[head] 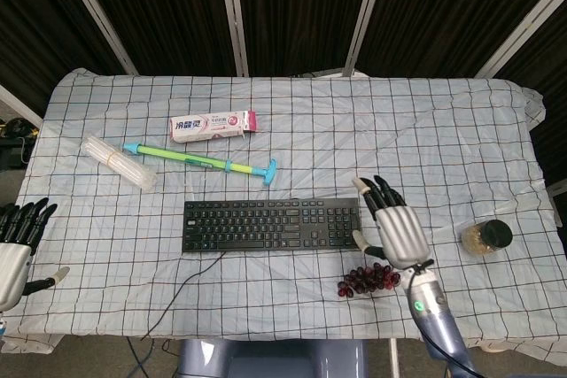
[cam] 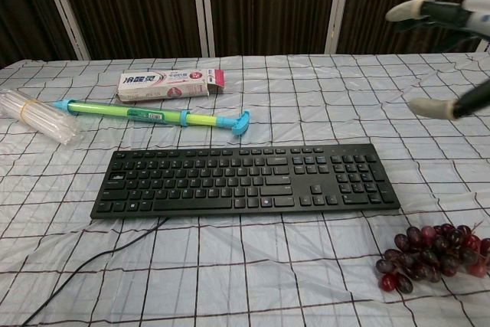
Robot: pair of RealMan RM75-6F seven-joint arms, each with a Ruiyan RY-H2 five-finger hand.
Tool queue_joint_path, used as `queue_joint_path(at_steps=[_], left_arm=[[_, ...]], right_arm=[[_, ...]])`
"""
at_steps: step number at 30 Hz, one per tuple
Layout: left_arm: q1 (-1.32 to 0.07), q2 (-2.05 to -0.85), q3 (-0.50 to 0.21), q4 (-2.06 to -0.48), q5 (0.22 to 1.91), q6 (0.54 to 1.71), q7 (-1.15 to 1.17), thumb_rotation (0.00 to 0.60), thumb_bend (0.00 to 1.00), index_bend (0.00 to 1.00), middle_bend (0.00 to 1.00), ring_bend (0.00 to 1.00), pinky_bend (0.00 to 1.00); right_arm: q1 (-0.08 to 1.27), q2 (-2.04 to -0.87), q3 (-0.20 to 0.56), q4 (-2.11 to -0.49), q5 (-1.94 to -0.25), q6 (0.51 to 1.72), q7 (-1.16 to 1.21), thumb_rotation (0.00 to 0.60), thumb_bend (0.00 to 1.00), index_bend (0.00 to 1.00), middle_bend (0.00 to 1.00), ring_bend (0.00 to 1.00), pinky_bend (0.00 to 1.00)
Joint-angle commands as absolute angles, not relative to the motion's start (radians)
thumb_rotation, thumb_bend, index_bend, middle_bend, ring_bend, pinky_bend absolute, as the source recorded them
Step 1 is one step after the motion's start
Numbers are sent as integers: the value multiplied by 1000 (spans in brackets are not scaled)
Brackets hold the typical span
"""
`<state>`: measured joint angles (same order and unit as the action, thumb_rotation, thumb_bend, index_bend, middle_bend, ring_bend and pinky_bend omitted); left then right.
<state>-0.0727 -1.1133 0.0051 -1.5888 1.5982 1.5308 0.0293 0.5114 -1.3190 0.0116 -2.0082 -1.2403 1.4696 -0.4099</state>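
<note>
My right hand (head: 392, 230) hangs in the air just right of the black keyboard (head: 271, 225), fingers spread, holding nothing. The chest view catches only its fingertips (cam: 430, 107) at the top right, above the keyboard (cam: 243, 180). A bunch of dark red grapes (head: 367, 279) lies on the cloth below the hand, also seen at the lower right (cam: 427, 256). My left hand (head: 18, 241) sits at the table's left edge with fingers apart and empty.
A toothpaste box (head: 213, 124), a green and blue pump tube (head: 200, 160) and a bundle of clear straws (head: 119, 162) lie beyond the keyboard. A jar with a dark lid (head: 486, 237) stands at the right. The keyboard's cable (head: 189, 281) trails toward the front edge.
</note>
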Motion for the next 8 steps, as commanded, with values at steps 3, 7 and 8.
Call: queue_joint_path(at_steps=[3,7,8], left_arm=[[-71,-1117,7,-1589,1600,1532,39,600,80,0,0,0,0],[-72,-1118,8,-1587,1601,1529,45,600,79,0,0,0,0],[-72,-1119,9,-1587,1603,1529,47,600,80,0,0,0,0]], right_arm=[[311,-1133,-175,-1883,-1463,1615,-273,600,181,0,0,0,17],[251,-1117,-183,-1813,-1475,1665,-222,600,150,0,0,0,0],[236,-1115,-181,-1795,-1476,1675,-204,600,149,0,0,0,0]])
